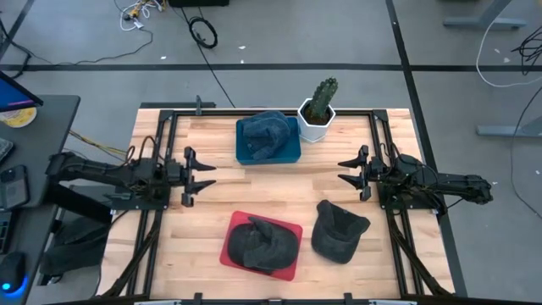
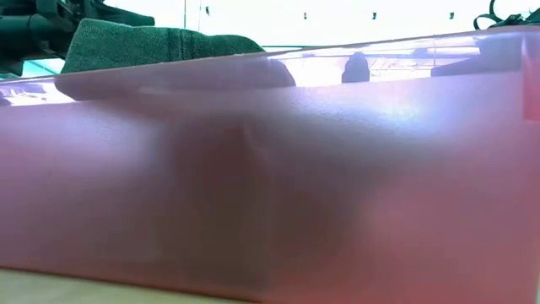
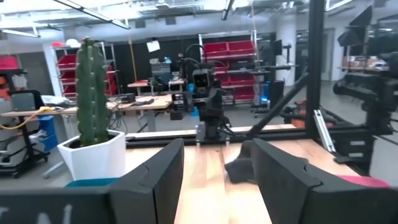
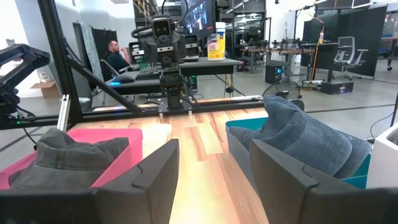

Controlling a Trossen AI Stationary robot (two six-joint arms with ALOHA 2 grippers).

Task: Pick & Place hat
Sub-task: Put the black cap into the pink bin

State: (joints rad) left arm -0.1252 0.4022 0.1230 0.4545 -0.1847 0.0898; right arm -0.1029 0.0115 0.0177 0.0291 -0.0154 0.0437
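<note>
Spanning the scene, the wooden table (image 1: 279,182) carried a blue bin (image 1: 292,152) with a blue hat (image 1: 262,134), a red bin (image 1: 288,258) with a dark hat (image 1: 258,243), and a loose grey hat (image 1: 337,230) just beside the red bin. A potted cactus (image 1: 318,108) stood beside the blue bin. The left gripper (image 1: 201,176) and right gripper (image 1: 347,172) hung at opposite table edges, jaws wide, holding nothing
</note>
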